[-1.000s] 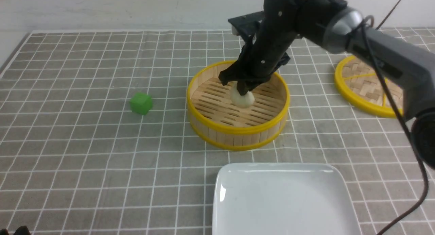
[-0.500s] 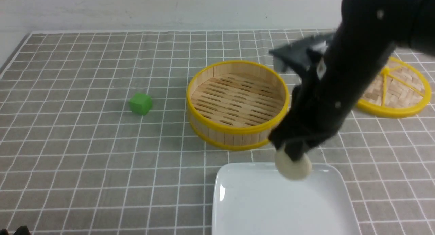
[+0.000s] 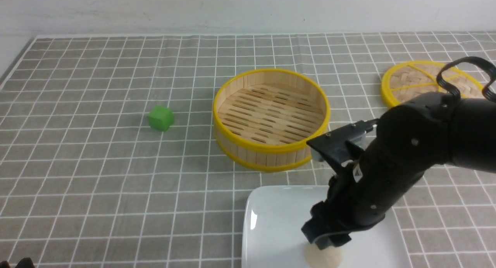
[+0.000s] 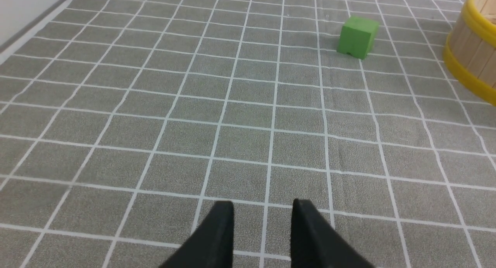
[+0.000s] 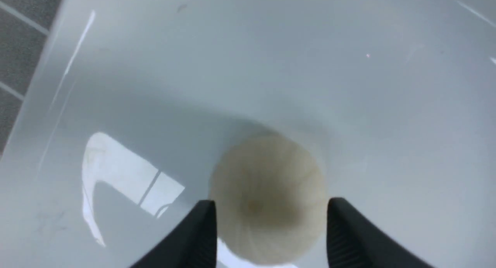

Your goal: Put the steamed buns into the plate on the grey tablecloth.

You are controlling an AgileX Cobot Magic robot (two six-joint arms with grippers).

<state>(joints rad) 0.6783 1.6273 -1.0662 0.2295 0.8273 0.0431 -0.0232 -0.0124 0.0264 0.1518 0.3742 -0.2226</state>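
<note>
The steamed bun (image 5: 267,198), a round off-white dough ball, sits low on the white plate (image 5: 248,66) between my right gripper's (image 5: 271,202) black fingers, which press against both of its sides. In the front view the right gripper (image 3: 327,241) is low over the plate's (image 3: 271,217) middle, with the bun (image 3: 323,257) just under its fingertips. The grey tablecloth (image 3: 116,182) covers the table. My left gripper (image 4: 262,206) hovers empty over bare cloth, its fingers slightly apart.
An empty yellow-rimmed bamboo steamer (image 3: 271,116) stands just behind the plate. Its woven lid (image 3: 422,82) lies at the far right, partly behind my right arm. A green cube (image 3: 161,118) sits left of the steamer and also shows in the left wrist view (image 4: 357,37).
My right gripper lifted the bun out of the steamer, carried it toward me over the plate's far rim, and has now lowered it to the plate. The left arm has not moved.
</note>
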